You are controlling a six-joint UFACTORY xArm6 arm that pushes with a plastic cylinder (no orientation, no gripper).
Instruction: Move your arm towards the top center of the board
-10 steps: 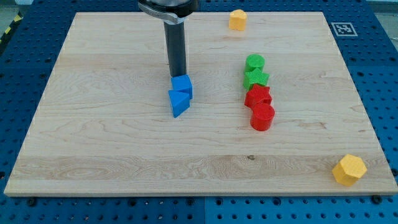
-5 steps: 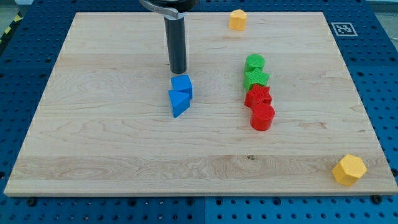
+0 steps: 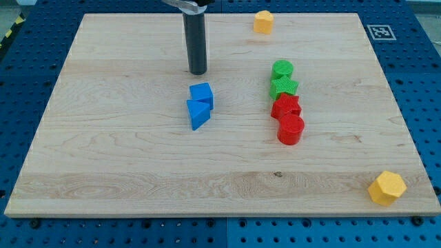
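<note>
My tip [image 3: 198, 72], the lower end of the straight dark rod [image 3: 196, 41], stood on the pale wooden board [image 3: 103, 138] just above the blue cube [image 3: 202, 94] toward the view's top, apart from it and touching no block. The rod rose upright, its long axis running to the view's top edge near the board's top centre. A blue triangular block [image 3: 197, 114] touched the cube from below. The green and red blocks lay to the view's right.
</note>
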